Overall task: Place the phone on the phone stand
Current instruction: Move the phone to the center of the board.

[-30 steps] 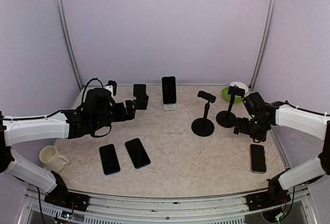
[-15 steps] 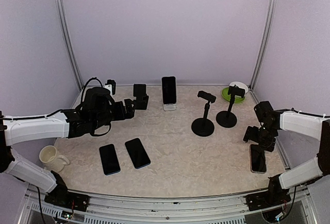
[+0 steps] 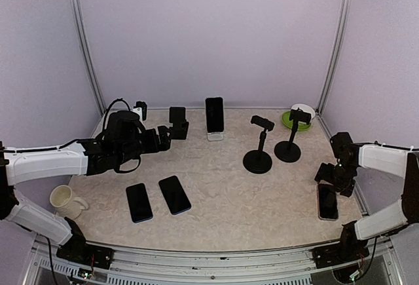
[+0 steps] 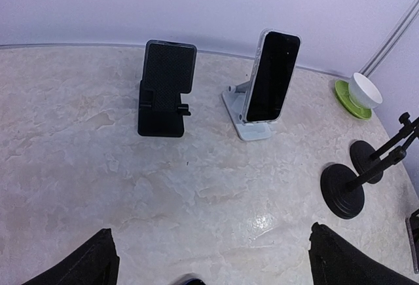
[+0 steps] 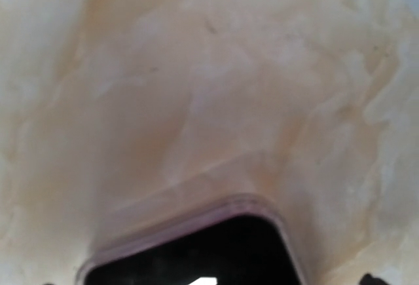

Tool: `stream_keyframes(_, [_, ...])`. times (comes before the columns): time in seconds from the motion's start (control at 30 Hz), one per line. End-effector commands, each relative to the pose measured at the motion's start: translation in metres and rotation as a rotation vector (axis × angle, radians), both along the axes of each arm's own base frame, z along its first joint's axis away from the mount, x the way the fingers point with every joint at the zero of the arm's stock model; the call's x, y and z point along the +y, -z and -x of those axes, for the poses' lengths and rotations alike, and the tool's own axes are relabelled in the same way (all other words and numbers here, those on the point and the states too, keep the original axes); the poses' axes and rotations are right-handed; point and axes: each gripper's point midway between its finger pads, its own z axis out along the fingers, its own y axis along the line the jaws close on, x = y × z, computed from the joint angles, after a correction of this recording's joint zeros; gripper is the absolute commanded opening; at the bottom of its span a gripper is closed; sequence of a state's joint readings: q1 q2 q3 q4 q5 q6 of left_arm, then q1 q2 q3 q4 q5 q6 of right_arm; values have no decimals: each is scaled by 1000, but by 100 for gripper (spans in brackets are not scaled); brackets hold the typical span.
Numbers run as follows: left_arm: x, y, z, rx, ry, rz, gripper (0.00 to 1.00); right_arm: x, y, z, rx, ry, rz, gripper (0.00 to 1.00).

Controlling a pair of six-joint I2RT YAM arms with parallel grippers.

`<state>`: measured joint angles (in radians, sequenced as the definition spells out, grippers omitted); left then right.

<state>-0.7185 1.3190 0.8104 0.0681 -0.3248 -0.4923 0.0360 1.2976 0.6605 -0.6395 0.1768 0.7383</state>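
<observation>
I'm at the reach step. My right jaws hang spread wide and empty, just over the far end of the phone (image 3: 327,202), which lies flat at the near right of the surface (image 3: 222,180). Next, I reckon, lower and pinch its long edges (thin, awkward). My left jaws gape empty too, facing the black stand (image 4: 167,82). No writing is legible.

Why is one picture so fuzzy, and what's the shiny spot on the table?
Right wrist view: blurry, probably because the camera is very close; only a soft-edged phone corner shows. Left wrist view: sharp; the shiny spot is glare, light bouncing off the tabletop. Top view: evenly lit and sharp, though the front rail looks bowed by the lens.
</observation>
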Motion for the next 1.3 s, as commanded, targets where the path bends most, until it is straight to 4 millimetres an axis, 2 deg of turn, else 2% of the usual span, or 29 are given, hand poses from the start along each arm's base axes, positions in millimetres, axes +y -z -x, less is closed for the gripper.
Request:
stream_keyframes(0.0, [1,-2,-3,-15,-2,8,99,-2,11,3,5,18,-35,100])
stream_keyframes(0.2, [1,-1,-4,-11,-2,7,99,12,24,3,-24,3,-125,100])
stream_keyframes(0.47, [-2,-2,-6,-11,4,12,99,26,18,1,-87,-31,-198,100])
stream_keyframes(0.6, [-6,-1,-7,-8,13,20,99,24,18,6,-68,-44,-180,100])
stream_keyframes(0.97, [-7,-3,-8,-8,16,22,99,44,36,14,54,-156,-140,100])
stream_keyframes(1.27, [-4,-3,-7,-8,11,21,99,47,45,21,114,-179,-114,98])
